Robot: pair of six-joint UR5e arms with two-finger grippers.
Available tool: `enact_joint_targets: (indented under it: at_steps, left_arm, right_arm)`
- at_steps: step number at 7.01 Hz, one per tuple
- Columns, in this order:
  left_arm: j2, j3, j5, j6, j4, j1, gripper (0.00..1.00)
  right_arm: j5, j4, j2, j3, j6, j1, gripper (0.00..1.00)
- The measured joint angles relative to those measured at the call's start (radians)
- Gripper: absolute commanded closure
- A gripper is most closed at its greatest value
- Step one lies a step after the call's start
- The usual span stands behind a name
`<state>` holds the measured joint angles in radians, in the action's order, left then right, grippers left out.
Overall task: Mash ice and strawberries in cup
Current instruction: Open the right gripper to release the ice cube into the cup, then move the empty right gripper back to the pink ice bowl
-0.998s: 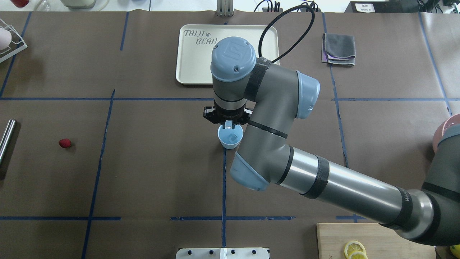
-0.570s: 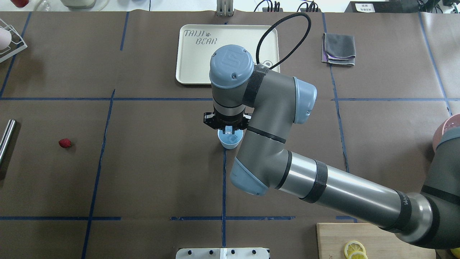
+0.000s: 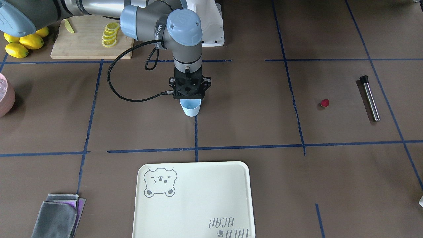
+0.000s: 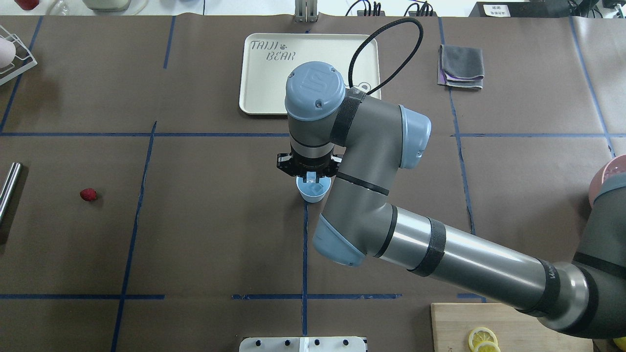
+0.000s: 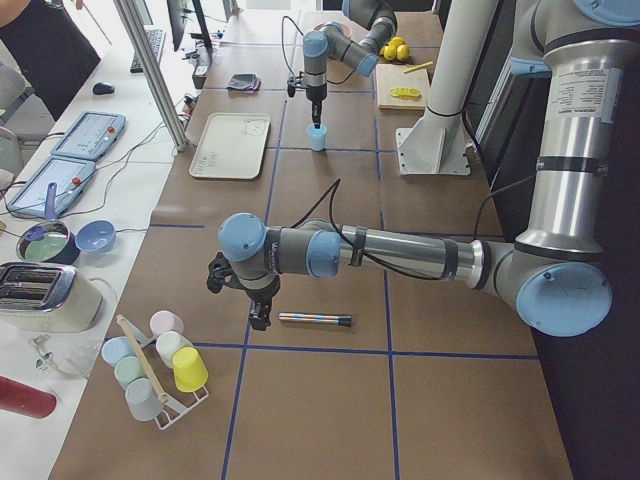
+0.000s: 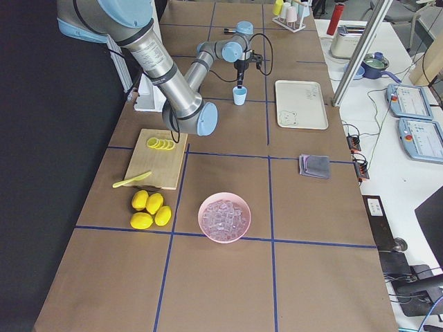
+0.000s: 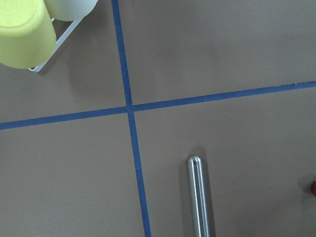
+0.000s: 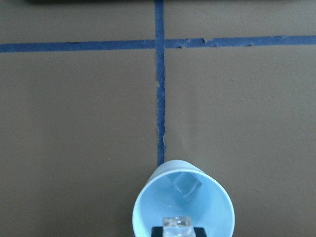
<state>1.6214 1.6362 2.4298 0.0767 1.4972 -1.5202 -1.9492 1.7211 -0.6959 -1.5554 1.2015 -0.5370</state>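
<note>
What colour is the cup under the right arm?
The cup is light blue, clearest in the right wrist view.

Several cups, one strawberry, one tray, four lemons.

Smooth plastic cup, matt paper, polished metal rod

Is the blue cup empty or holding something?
Not empty: one ice cube lies in the cup; the right gripper holds a second cube over it; the strawberry lies outside.
</note>
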Motion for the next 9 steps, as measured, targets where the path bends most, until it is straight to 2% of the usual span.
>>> enact_joint_targets:
  at_steps: [3,5,7,8,9]
  left_arm:
    - [0.001,0.0,0.0,0.0,0.0,0.0,0.0]
    - [0.001,-0.002,-0.001,0.0,0.0,0.001,0.0]
    - [0.002,-0.004,-0.002,0.0,0.0,0.001,0.0]
    - [0.002,-0.004,-0.002,0.0,0.0,0.002,0.0]
    - [0.002,-0.004,-0.001,0.0,0.0,0.002,0.0]
  right_arm:
    - [0.001,0.0,-0.001,-0.005,0.001,0.0,0.01]
    - [0.001,0.0,0.0,-0.011,0.001,0.0,0.01]
    - [-0.001,0.06,-0.005,-0.077,0.0,-0.012,0.01]
    - [-0.005,0.113,-0.033,-0.159,-0.006,-0.037,0.01]
    - [-0.009,0.159,-0.114,-0.289,-0.029,-0.075,0.01]
